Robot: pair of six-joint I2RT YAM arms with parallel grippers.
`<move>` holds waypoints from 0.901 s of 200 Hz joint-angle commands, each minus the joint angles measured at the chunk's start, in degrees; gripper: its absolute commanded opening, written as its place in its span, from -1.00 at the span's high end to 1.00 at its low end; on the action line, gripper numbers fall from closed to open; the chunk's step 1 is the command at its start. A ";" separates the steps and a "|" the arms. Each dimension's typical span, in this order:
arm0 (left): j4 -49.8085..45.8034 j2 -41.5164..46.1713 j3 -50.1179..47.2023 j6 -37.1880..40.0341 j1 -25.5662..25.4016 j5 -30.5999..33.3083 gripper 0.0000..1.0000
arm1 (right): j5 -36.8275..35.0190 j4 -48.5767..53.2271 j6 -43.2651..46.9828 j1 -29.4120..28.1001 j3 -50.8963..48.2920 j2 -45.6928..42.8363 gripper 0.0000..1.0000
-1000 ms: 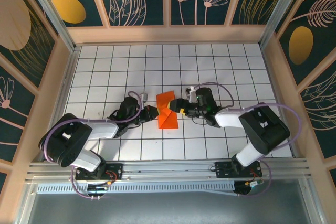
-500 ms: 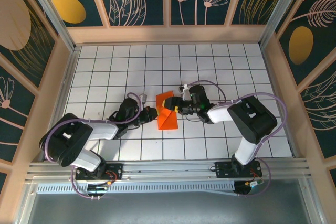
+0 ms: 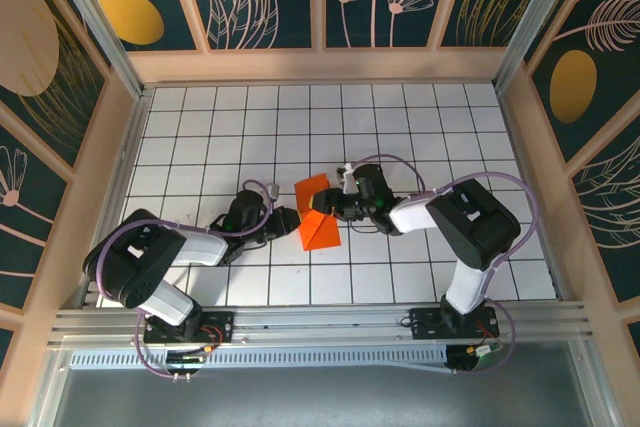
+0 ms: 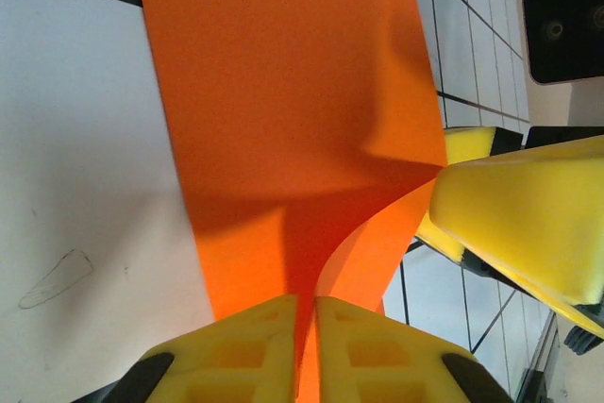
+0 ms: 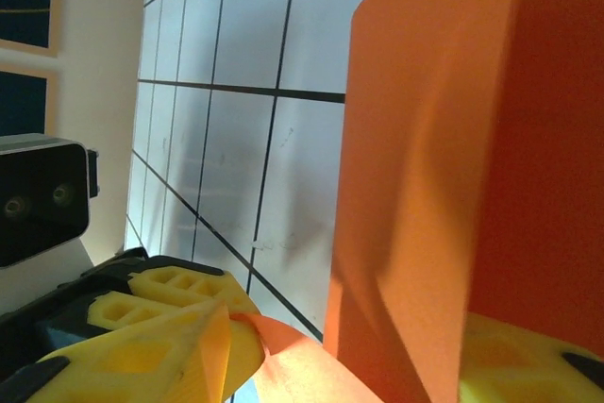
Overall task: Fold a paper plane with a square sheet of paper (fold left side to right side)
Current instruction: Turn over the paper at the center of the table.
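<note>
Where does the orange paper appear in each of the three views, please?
Top external: paper lies near the centre of the table.
Left wrist: paper runs down the middle, from the top edge to the bottom.
Right wrist: paper covers the right half.
Shared landmark: the table's black grid lines on white.

I log both units alike: left arm [image 3: 195, 247] and right arm [image 3: 465, 292] have white link shells, black joint housings [image 3: 135, 267] and lilac cables [image 3: 483, 176] looped alongside. Black base brackets [image 3: 190, 327] carry thin wiring. Left gripper [image 4: 304, 327] and right gripper [image 3: 328, 205] have matching fingers [image 4: 236, 351]: yellow moulded blocks with square recesses.
</note>
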State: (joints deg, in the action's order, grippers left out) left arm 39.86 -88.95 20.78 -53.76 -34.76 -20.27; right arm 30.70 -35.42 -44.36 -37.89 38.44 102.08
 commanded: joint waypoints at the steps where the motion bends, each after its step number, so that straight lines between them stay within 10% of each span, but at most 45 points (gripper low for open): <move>1: 1.56 -0.83 -0.29 -0.14 0.41 1.27 0.70 | -1.99 2.21 1.43 -0.83 1.38 0.81 0.09; 180: -0.48 -1.76 -0.29 0.61 0.41 3.94 0.51 | -3.63 3.67 3.17 -2.02 2.71 0.17 0.79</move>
State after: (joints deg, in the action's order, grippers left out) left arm 40.10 -91.94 20.78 -53.69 -34.76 -17.34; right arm 28.32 -32.29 -42.46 -39.44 39.72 102.83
